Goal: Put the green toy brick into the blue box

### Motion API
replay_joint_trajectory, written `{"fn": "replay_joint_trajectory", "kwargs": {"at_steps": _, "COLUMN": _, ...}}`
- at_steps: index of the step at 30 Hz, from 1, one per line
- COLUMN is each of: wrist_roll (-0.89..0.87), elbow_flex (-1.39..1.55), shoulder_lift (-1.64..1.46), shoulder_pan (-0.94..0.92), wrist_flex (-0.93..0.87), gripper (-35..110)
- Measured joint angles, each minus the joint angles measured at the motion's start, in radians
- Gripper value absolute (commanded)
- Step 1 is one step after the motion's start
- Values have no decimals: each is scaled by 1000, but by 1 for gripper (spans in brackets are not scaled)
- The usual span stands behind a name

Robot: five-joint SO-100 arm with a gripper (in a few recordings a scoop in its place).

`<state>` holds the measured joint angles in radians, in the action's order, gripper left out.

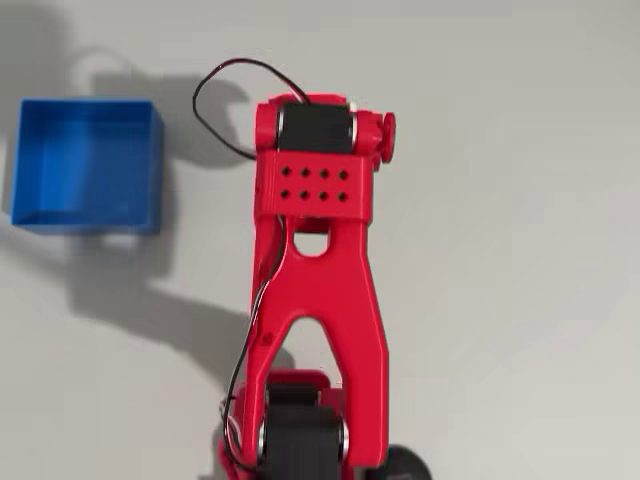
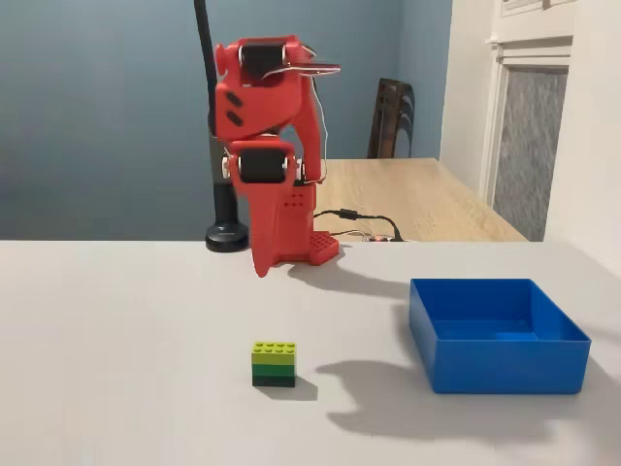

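While the red arm (image 2: 267,146) sits folded upright at the back of the tabletop (image 2: 116,330), its hand (image 2: 260,254) points down near the base; can't tell if it's clenched or released. One green toy brick (image 2: 274,363) stands on the tabletop in the fixed view, well clear of the arm, nothing touching it. One blue box (image 2: 497,335), open top, to the brick's right, apart from it. Overhead view has the box (image 1: 85,165) left of the arm (image 1: 315,260).
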<state>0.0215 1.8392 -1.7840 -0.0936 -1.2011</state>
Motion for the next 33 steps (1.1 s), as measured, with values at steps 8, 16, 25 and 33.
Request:
{"fn": "replay_joint_trajectory", "kwargs": {"at_steps": 8, "wrist_roll": -3, "elbow_flex": -160, "shoulder_lift": 216, "shoulder_pan": -3, "wrist_flex": 6, "gripper": 25}}
{"fn": "replay_joint_trajectory", "kwargs": {"at_steps": 16, "wrist_roll": 2, "elbow_flex": -287, "shoulder_lift": 413, "shoulder_pan": -18, "wrist_flex": 6, "gripper": 24}}
{"fn": "replay_joint_trajectory", "kwargs": {"at_steps": 25, "wrist_roll": 23, "elbow_flex": -347, "shoulder_lift": 552, "shoulder_pan": -15, "wrist_flex": 6, "gripper": 23}}
{"fn": "replay_joint_trajectory", "kwargs": {"at_steps": 33, "wrist_roll": 43, "elbow_flex": -364, "shoulder_lift": 623, "shoulder_pan": -15, "wrist_flex": 57, "gripper": 19}}
